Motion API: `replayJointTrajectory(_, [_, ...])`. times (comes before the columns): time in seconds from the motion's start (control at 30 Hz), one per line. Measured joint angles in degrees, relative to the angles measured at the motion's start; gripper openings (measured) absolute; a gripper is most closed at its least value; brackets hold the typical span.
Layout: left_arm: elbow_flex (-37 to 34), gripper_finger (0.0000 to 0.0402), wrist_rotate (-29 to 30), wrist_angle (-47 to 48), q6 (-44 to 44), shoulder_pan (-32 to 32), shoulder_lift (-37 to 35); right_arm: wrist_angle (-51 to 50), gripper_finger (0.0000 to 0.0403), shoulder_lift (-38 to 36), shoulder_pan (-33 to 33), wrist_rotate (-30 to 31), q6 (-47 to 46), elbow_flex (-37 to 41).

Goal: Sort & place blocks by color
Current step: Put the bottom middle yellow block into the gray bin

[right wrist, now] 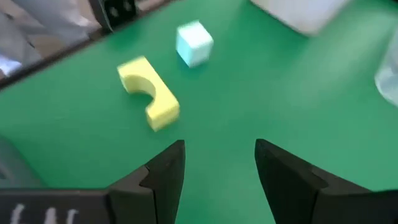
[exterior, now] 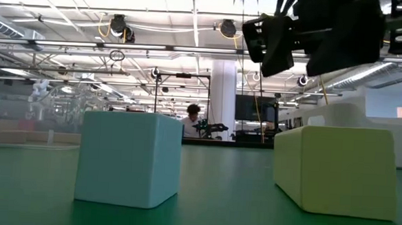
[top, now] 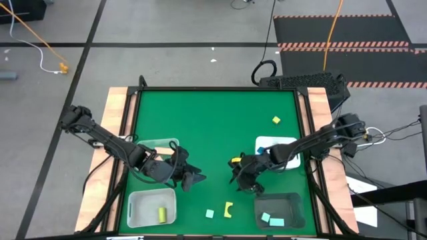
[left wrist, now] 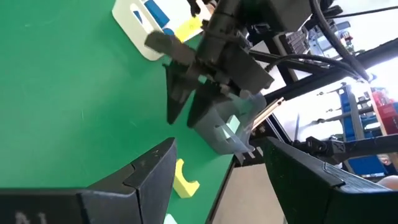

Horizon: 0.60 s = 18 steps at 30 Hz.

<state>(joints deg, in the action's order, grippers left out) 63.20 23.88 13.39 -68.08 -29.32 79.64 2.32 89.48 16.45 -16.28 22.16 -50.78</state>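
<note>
You're looking at two loose pieces sitting at the bottom centre of the high view: a light teal cube block and, just beside it, a yellow arch-shaped block. Both are probably light, stiff and a bit slick, so pinch the arch across its flat sides. Further up, the right gripper is hovering with fingers spread, empty; the left gripper is waiting mid-frame, also spread.
</note>
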Motion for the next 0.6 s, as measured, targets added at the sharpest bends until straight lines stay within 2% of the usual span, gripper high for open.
replayJointTrajectory(0.13, [0.00,0.0241,-0.03,0.00,-0.17,0.00,-0.02,3.92,0.0185,2.36,0.76,-3.25,1.37,-0.04])
replayJointTrajectory(0.3, [0.00,0.0241,-0.03,0.04,0.06,0.00,-0.04,8.79,0.0185,5.89,2.66,-3.57,2.99,-0.26])
replayJointTrajectory(0.6, [0.00,0.0241,-0.03,0.13,0.20,0.04,-0.04,9.22,0.0185,11.44,3.64,-8.53,3.65,-5.27])
